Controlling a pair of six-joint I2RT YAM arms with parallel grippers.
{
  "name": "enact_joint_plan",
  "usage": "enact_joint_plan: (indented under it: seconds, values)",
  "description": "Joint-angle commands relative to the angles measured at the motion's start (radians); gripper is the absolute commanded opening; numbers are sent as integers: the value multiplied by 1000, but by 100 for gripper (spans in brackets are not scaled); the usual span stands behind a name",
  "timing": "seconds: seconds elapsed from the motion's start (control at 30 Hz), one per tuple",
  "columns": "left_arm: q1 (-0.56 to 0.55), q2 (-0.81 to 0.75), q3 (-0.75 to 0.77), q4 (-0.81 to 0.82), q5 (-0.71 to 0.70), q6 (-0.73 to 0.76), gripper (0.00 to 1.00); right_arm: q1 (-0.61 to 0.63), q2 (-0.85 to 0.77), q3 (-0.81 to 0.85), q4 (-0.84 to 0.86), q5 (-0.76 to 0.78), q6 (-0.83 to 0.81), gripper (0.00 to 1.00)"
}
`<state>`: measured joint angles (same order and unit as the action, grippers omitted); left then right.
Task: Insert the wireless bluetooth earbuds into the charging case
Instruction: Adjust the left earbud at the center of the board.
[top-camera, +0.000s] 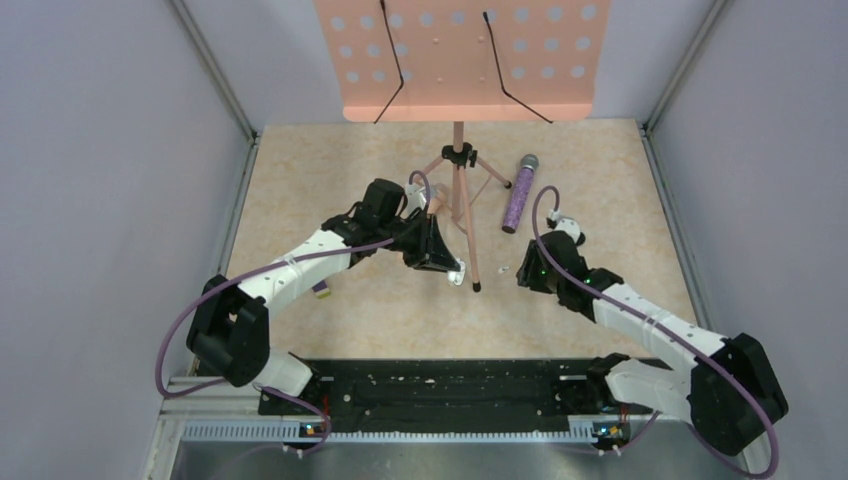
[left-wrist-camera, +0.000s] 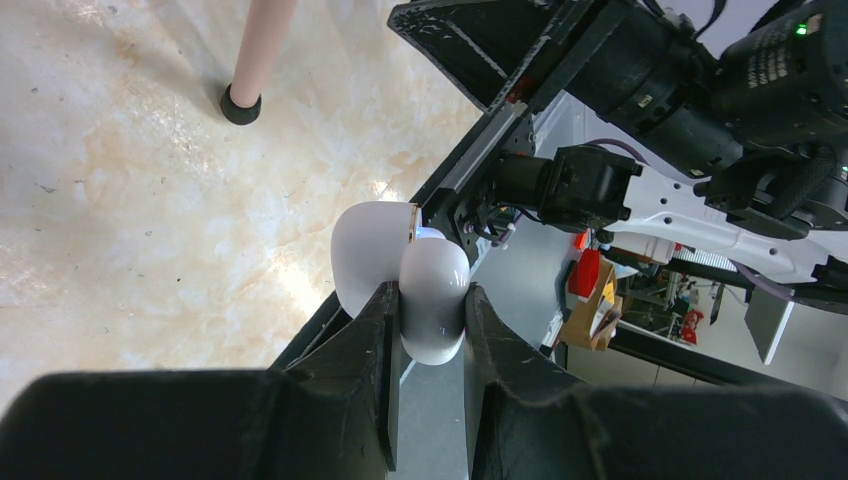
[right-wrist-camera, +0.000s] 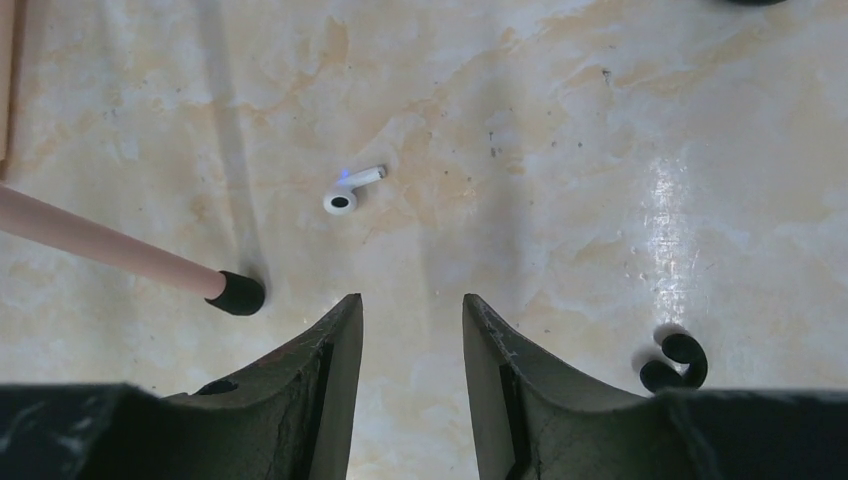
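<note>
One earbud (right-wrist-camera: 350, 190) vis.; charging case (left-wrist-camera: 436, 272) (in left gripper (left-wrist-camera: 430, 308)) interior hidden.

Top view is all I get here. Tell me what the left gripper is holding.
Observer: The left wrist view shows the left gripper shut on a white case; its lid looks hinged open.
Operator: Now give me the right gripper.
Observer: The right gripper is open and empty above the table.
Operator: Find me an earbud.
Observer: One white earbud lies on the table just ahead of that gripper, not far from the music stand's black foot.
</note>
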<state>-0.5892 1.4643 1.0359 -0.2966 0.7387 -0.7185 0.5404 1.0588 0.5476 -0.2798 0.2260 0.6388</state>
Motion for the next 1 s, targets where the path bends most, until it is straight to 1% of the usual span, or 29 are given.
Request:
enact_joint_plan:
  seconds: [0.0, 0.27, 0.43, 0.63, 0.8, 0.97]
  values:
    - [-2, -30, 5, 27, -3, 13, 0, -1, 78, 31, 61, -11, -10, 40]
    - [-2, -43, -2, 22, -11, 17, 0, -2, 239, 143, 113, -24, -78, 39]
    - [-2, -51, -5, 21, -16, 15, 0, -1, 349, 217, 161, -22, -99, 35]
    - [-2, -64, -10, 15, -22, 15, 0, -2, 498, 287, 190, -43, -117, 35]
    - [-3, -68, -12, 13, -23, 15, 0, -3, 569, 309, 199, -73, -116, 34]
    - [-3, -71, -13, 14, -24, 12, 0, -3, 584, 308, 196, -96, -104, 33]
